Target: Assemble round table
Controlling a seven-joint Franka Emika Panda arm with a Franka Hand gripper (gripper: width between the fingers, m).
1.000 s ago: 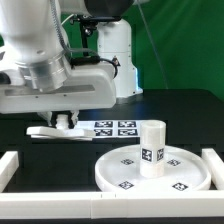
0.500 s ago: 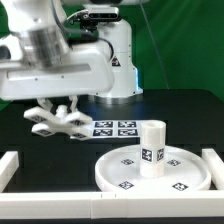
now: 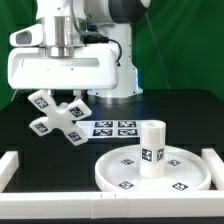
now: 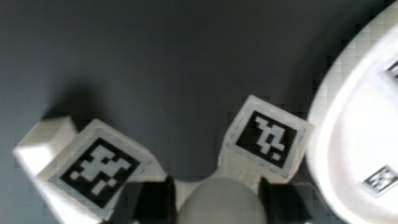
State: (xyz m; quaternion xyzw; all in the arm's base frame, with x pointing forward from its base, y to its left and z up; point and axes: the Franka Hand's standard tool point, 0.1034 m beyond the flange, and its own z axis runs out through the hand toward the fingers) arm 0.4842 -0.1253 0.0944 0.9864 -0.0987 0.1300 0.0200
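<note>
My gripper (image 3: 63, 102) is shut on the four-armed cross-shaped base (image 3: 46, 125) and holds it tilted above the black table, at the exterior view's left. The large round disc (image 3: 120, 172) lies at the front right. The short cylindrical leg (image 3: 152, 147) stands upright on its middle. In the wrist view the gripper (image 4: 214, 205) clamps the base's hub, with two tagged arms (image 4: 98, 167) spreading out from it. The disc's rim (image 4: 361, 110) shows at the edge of that view. The fingers (image 4: 146, 200) are dark on both sides of the hub.
The marker board (image 3: 115, 128) lies flat on the table behind the disc, just right of the held base. The white blocky border rail (image 3: 9, 167) runs along the left, the front and the right (image 3: 214, 163). The robot's base stands at the back.
The gripper has turned the held cross-shaped base from lying flat to tilted. The wrist has swung upright.
</note>
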